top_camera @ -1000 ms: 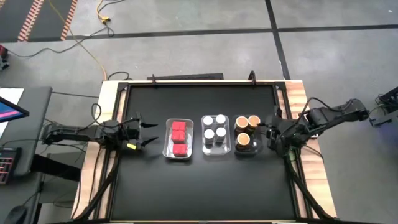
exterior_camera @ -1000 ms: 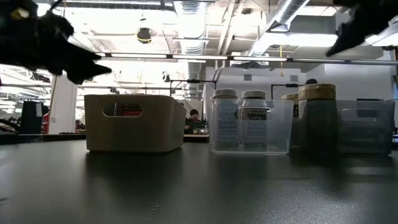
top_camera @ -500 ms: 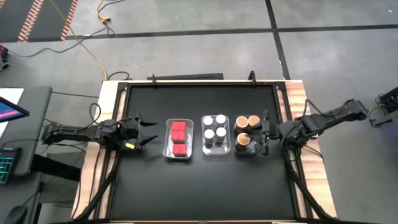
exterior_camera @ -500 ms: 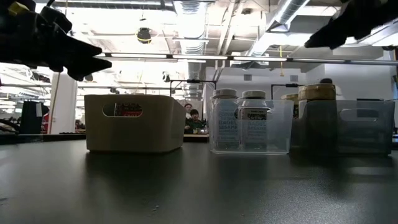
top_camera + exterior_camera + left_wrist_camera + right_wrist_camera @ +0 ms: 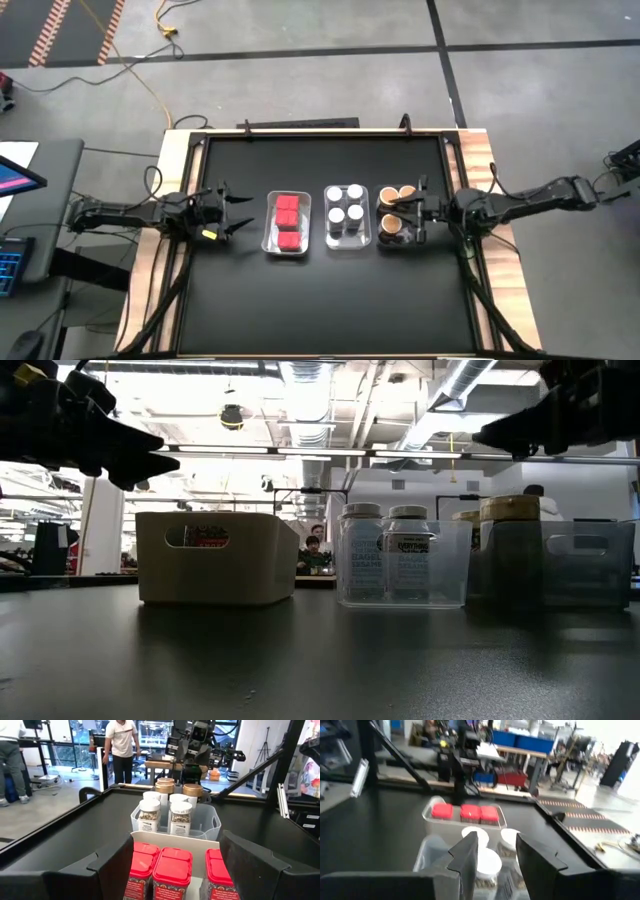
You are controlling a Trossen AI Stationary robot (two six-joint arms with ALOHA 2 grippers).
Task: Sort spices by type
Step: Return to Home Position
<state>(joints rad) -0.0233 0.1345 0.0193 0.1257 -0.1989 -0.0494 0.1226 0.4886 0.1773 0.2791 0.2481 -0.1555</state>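
High view. Left gripper (image 5: 243, 212): fingers spread wide, empty, held above the black worktop (image 5: 320, 300) near its left edge, pointing toward the row of bins.

Right gripper (image 5: 392, 213): fingers (image 5: 467, 860) parted by a narrow gap, nothing between them, raised over the dark bin (image 5: 590, 565) nearest the worktop's right edge.

Brown-lidded jars (image 5: 398, 195): in the dark bin. Three lids show, two of them on the side toward the far edge; the gripper covers part of the bin.

White-lidded jars (image 5: 346, 207): four, upright, in the clear bin (image 5: 450, 570), the middle one of the row.

Red boxes (image 5: 287, 216): packed together in the cream bin (image 5: 215, 575), the one closest to the left edge.

The three bins stand side by side in a line across the middle of the worktop, set nearer the right edge than the left.

Surface: matt black, framed by a pale wooden border (image 5: 478, 150).

Room: grey concrete floor with a yellow cable (image 5: 150, 60). Open workshop with ceiling ducts (image 5: 300, 385) and strip lights. A person in a white shirt (image 5: 122, 740) stands beyond the table.
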